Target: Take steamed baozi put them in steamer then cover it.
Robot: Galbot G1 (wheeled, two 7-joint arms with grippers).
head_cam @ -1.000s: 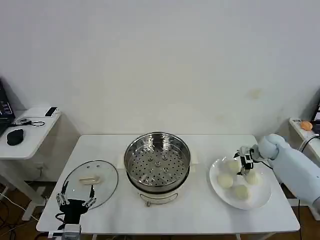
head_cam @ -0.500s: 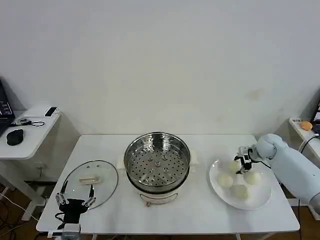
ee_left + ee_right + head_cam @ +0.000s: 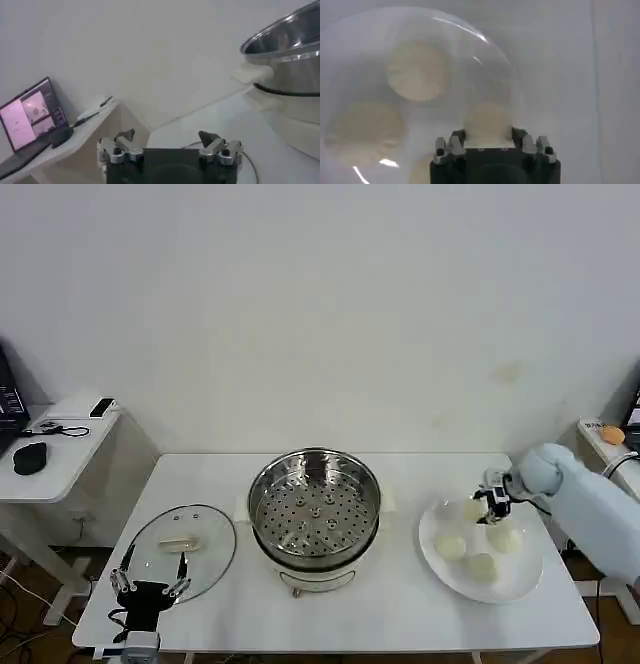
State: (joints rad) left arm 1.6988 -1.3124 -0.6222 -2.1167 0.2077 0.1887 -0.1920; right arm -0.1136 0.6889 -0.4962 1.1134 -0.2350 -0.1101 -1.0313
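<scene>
From the head view, a white worktop (image 3: pixel 400 604) stood before a plain wall; your steamer (image 3: pixel 315 509), shiny perforated steel, sat centre, the glass cover (image 3: pixel 182 549) beside the idle, spread left tool (image 3: pixel 150 586). Your right tool (image 3: pixel 492 506) hung over the plate (image 3: pixel 455 572). At the right wrist, its fingers (image 3: pixel 458 138) straddled one smooth, soft baozi (image 3: pixel 487 122); you'd best have squeezed gently.

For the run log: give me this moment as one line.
phase: first pick | right gripper: over plate, straddling a baozi | left gripper: open, parked by cover | steamer: empty, uncovered
</scene>
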